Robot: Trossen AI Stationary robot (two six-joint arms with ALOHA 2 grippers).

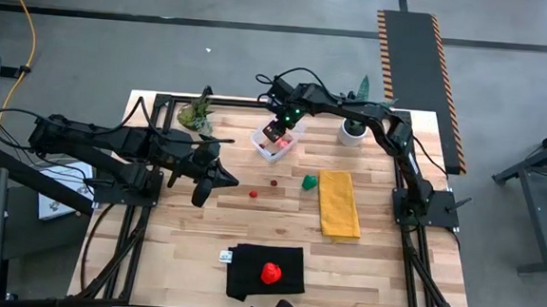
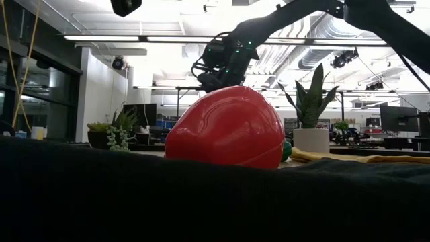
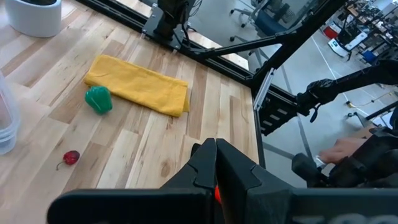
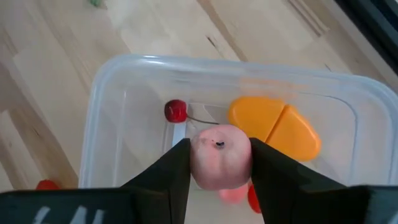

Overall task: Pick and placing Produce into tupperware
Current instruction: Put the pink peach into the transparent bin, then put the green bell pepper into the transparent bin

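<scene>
The clear tupperware (image 1: 276,144) stands at the table's far middle. It holds a red cherry (image 4: 176,111) and an orange piece (image 4: 273,127). My right gripper (image 4: 221,180) hangs over its inside, shut on a round pink fruit (image 4: 221,163). A green piece (image 1: 308,181), a dark cherry (image 1: 274,183) and a small red piece (image 1: 253,194) lie on the wood nearby. A red pepper (image 1: 271,272) rests on a black cloth (image 1: 247,276) near the front edge. My left gripper (image 1: 205,183) hovers shut at the left, holding nothing. My right gripper pinches the pink fruit by its two opposite sides (image 4: 194,163) between its two fingers. The fingers come steeply from above, pointing down into the tupperware. The fruit sits stem end up, inside the tub's rim (image 4: 124,65). Whether it touches the tub's floor I cannot tell.
A yellow cloth (image 1: 339,203) lies right of the green piece. A white pot with a tall plant (image 1: 354,130) stands right of the tupperware, and a small leafy plant (image 1: 197,114) at the far left. The table frame's black bars run along the edges.
</scene>
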